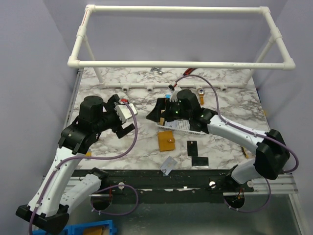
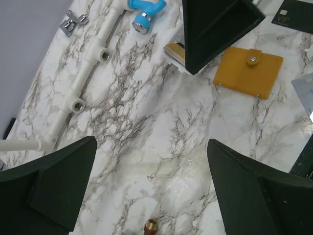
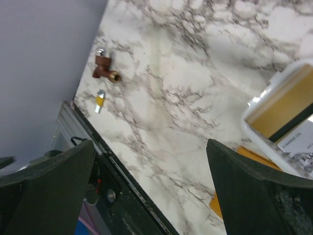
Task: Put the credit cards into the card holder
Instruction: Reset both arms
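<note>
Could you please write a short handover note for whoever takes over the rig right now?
Left claw: open, empty, over bare marble.
Right claw: open, empty, by the white basket.
Things: the card holder lies closed on the table. To its right lie a black card and a second black card. The silvery card is at the front edge. A gold card sits in the basket.
Done: no card seen in the holder.
Left: open the holder, then load every card.
</note>
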Motion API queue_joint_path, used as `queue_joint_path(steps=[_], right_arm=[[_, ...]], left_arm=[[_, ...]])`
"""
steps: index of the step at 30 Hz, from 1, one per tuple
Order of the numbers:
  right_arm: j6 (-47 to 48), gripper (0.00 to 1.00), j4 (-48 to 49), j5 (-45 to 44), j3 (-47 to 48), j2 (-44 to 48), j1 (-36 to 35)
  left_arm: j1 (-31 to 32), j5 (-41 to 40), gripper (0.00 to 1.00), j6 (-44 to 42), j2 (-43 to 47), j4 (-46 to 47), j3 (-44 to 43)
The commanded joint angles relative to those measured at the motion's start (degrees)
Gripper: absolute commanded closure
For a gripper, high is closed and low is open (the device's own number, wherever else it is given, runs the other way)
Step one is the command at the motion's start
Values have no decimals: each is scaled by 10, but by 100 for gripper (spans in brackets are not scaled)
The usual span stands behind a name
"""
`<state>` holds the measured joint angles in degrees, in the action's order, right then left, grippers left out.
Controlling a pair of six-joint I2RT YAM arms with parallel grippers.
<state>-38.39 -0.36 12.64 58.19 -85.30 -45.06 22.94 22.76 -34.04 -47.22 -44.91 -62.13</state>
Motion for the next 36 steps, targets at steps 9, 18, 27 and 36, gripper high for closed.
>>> queue_joint_path(steps=[9,18,27,36], right_arm=[[96,0,-139,-329,-8,157,80],[319,0,368,-594,-388,234,209],[249,0,534,-585,-470,128,360],[253,0,544,-529,-419,52,384]], left_arm=[[-76,-100,1,120,20,181,114],[-175,-52,1,193,-136,392,239],[-217,-16,1,233,-259,566,264],[-224,-20,2,282,-285,753,306]])
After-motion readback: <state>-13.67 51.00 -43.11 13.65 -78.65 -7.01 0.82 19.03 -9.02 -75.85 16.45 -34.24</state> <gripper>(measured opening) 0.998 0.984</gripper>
